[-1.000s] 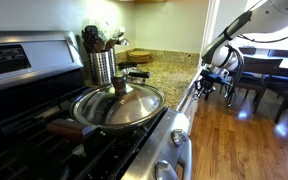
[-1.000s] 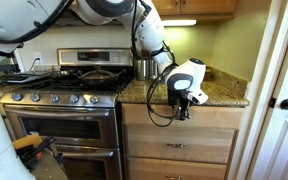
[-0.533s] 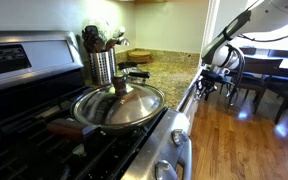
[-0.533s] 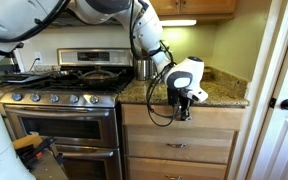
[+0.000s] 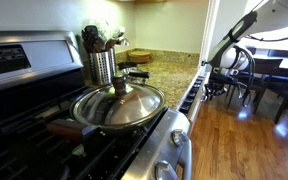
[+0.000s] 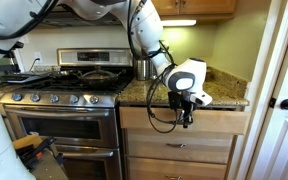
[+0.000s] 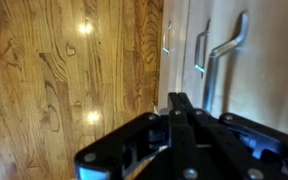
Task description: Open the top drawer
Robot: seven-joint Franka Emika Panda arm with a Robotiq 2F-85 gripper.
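1. right, the claw (image 6: 188, 108) sits hard up against the front of the top drawer (image 6: 156, 119), just under the lip of the granite counter (image 6: 224, 97) and beside the stove (image 6: 62, 98).
2. in an exterior view the top drawer (image 5: 191, 98) shows a narrow strip of its inside, rows of small dark packets in a grid. i'd judge it's out a little way, nowhere near fully open.
3. claw state: the wrist view has the dark fingers (image 7: 174, 108) running close together. it is shut, but whatever lies between the tips is hidden, so i cannot tell whether it has the handle.
4. the relation that matters is this: the drawer front runs long along the counter edge, and the claw is on its room side, out over the wood floor (image 7: 54, 80).
5. so the drawer lies from the claw back toward the cabinet. the pull has to go straight away from the front, square to that long axis.
6. only one arm is on this rig, so there's no question of which is nearer.
7. below the claw, the wrist view picks out the lower drawer handles (image 7: 200, 52), well apart from the fingers and not part of the job.
8. my one worry is that a pull off to one side could bind the drawer or slip the grip.
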